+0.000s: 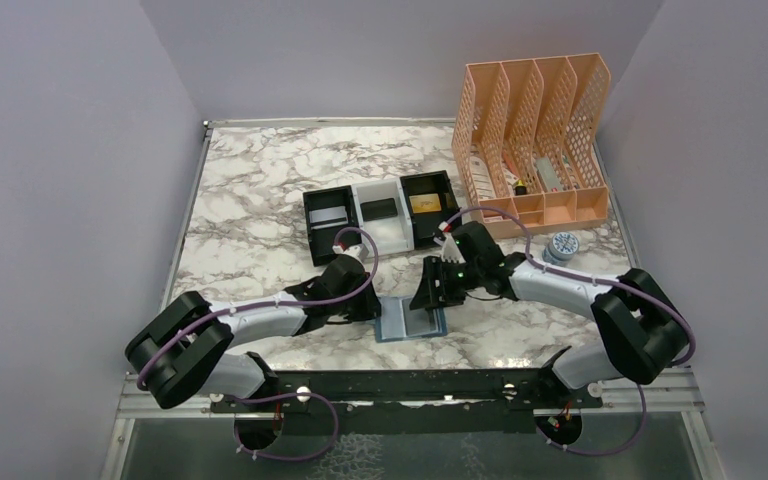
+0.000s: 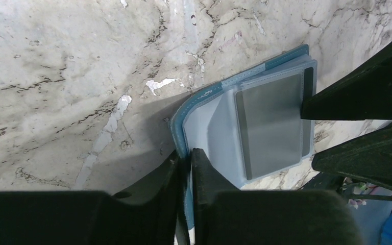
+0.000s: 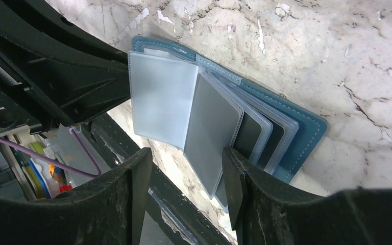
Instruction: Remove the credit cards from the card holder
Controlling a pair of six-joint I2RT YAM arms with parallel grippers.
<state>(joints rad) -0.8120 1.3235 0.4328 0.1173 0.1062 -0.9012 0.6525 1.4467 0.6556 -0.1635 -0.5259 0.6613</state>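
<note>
- Your left pincer [image 2: 186, 158] is clamping the card holder [image 2: 209, 132] by its left cover edge, pinning it open on the marble table [image 2: 56, 76].
- Your right pincer [image 3: 186, 168] is hanging unclenched, straddling a grey credit card [image 3: 212, 135] sitting in its pocket [image 3: 238, 133].
- You are risking a pinch on pocket and card together, which would drag the holder from the left grip.

Table [image 1: 260, 190]: card holder [image 1: 394, 323], tray [image 1: 310, 224], perhaps tin [image 1: 563, 245]

No text, label, brand or number can be read anywhere. The card holder [image 2: 209, 132] and the grey credit card [image 2: 270, 122] in its sleeve show blank faces. Markings inside the peach organizer [image 1: 530, 140] are too small to read.
</note>
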